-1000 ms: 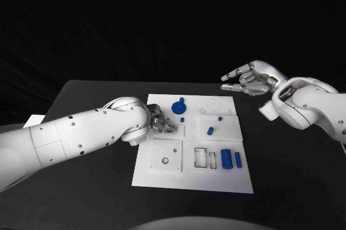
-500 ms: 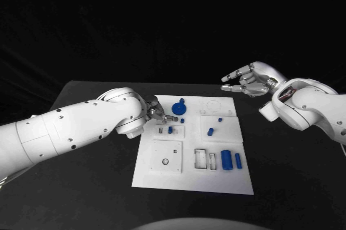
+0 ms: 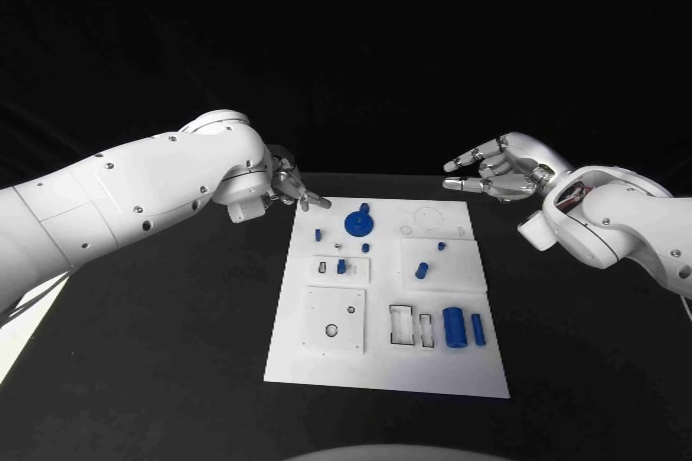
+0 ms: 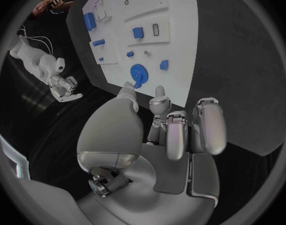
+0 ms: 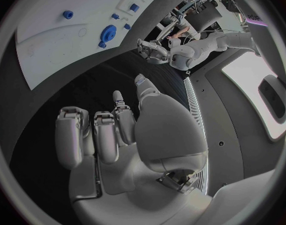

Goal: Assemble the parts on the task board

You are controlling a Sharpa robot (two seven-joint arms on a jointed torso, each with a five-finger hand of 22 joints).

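Black tabletop, white task board (image 3: 387, 366) in the middle, long axis running near to far. Blue parts (image 3: 453, 324) sit nearer; the round blue part (image 3: 358, 220) lies farther, just beside the left hand (image 3: 286, 188), fingers apart, empty. Right hand (image 3: 495, 169) hovers off the board's far right corner, fingers loosely apart, empty, less close.

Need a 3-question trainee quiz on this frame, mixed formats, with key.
1. True or false: the left hand holds a blue part.
2. Which lies nearest the task board's far left corner? A) blue round disc part B) large blue cylinder C) both hands
3. Fill in: the right hand hangs beyond the board's far ____ corner.

Key:
1. False; its fingers are empty and apart.
2. A
3. right
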